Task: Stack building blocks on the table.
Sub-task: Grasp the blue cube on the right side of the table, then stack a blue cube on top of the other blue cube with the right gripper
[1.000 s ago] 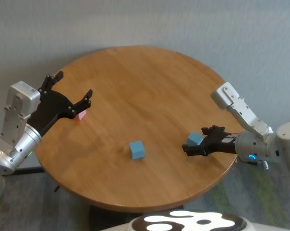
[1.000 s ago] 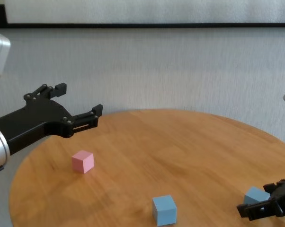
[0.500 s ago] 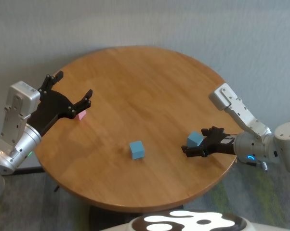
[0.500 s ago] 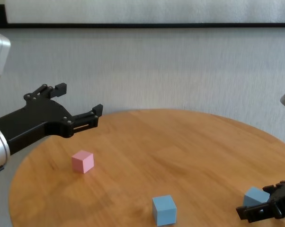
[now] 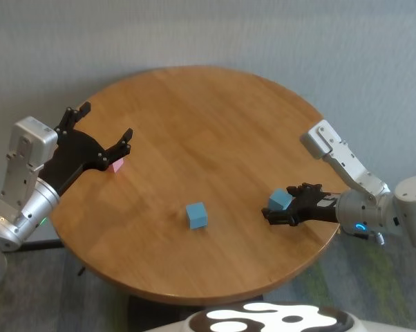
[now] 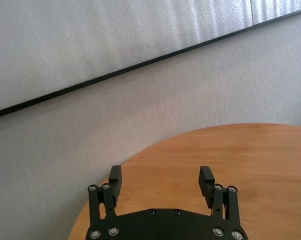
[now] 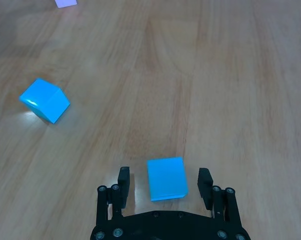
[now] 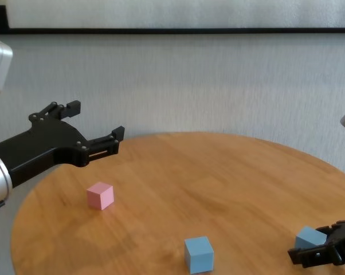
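Note:
Three building blocks lie apart on the table (image 5: pixel 194 117). My right gripper (image 5: pixel 278 203) is low at the table's right side and open, straddling a light blue block (image 7: pixel 166 178) with a gap on each side of it; the same block (image 8: pixel 309 237) shows in the chest view. A second light blue block (image 5: pixel 196 215) sits near the middle front, also seen as the blue block (image 7: pixel 44 100) in the right wrist view. The pink block (image 5: pixel 117 165) rests at the left, below my left gripper (image 5: pixel 106 121), which hovers open and empty above the table.
A pale wall (image 8: pixel 218 86) rises behind the round table. The table's right edge (image 5: pixel 329 235) lies just under my right forearm. Bare wood stretches across the far half of the table top.
My right gripper has begun to close around the right-hand light blue block. The left arm and all three blocks have stayed where they were.

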